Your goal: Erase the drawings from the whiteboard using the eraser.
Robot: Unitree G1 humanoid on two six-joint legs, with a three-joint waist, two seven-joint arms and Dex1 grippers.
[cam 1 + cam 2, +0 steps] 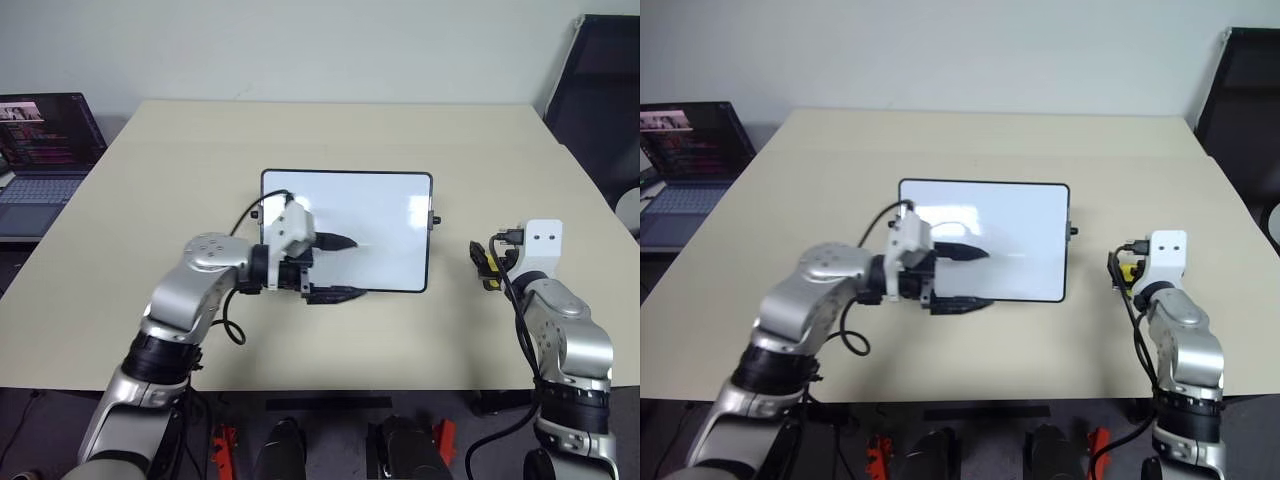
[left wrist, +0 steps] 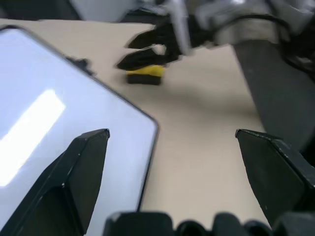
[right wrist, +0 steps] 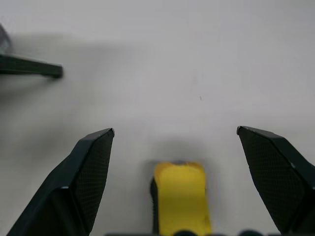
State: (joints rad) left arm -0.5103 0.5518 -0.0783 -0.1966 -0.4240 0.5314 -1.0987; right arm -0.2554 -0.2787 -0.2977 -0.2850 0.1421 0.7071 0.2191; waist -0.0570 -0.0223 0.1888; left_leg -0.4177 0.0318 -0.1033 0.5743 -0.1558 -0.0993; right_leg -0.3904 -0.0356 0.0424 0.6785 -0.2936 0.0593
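- Where the beige table (image 1: 300, 150) spreads across the head views, the whiteboard (image 1: 380, 215) is seen lying flat near its middle, its black frame and small side knobs visible and its white surface glossy with a reflected light strip.
- At the table's far left edge, an open laptop (image 1: 40, 160) is seen with its screen lit.
- Over the whiteboard's near left part, the left gripper (image 1: 335, 268) is held pointing toward the robot's right; its two black fingers are spread wide apart, one above the board's surface and one by the near frame edge, and nothing is gripped between them.
- To the right of the whiteboard, well apart from its right knob, the right gripper (image 3: 174, 142) is held low over the table, pointing forward and down; its fingers are parted wide and nothing is clasped between them.
- The eraser (image 3: 179, 196) is seen lying on the table between and below the right gripper's spread fingers, untouched by either pad, its yellow top up and its dark underside against the surface; it is also visible from the left wrist view (image 2: 143, 74) beyond the board's corner.
- No drawings can be made out on the white surface at this distance.
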